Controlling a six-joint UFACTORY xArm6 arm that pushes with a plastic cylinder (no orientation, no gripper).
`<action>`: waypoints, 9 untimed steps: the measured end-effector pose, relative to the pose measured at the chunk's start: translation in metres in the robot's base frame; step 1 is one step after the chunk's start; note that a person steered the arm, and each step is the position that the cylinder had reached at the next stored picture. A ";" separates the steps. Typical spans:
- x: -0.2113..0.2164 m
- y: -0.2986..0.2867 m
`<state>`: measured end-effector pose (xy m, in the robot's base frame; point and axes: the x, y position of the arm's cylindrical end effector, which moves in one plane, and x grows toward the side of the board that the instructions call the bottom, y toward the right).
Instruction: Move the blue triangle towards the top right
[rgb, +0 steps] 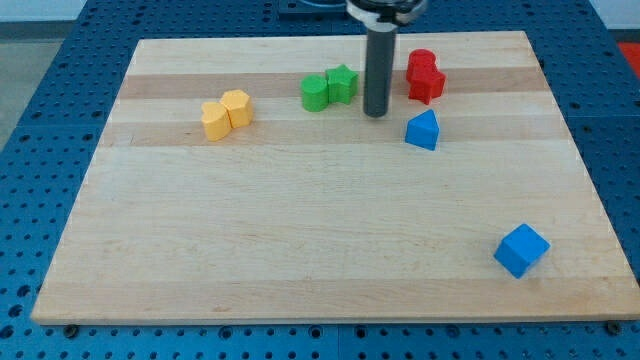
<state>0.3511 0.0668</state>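
Note:
The blue triangle (423, 131) lies on the wooden board (300, 240) right of centre, near the view's top. My tip (376, 113) is at the end of the dark rod, a short way to the left of the blue triangle and slightly above it, not touching it. Two red blocks (424, 76) sit together just above the triangle, to the right of the rod.
A green cylinder-like block (315, 92) and a green star (342, 83) sit left of the rod. Two yellow blocks (226, 113) lie further left. A blue cube (521, 250) sits at the bottom right, near the board's right edge.

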 end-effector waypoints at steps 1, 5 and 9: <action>0.012 0.015; 0.041 0.065; 0.079 0.102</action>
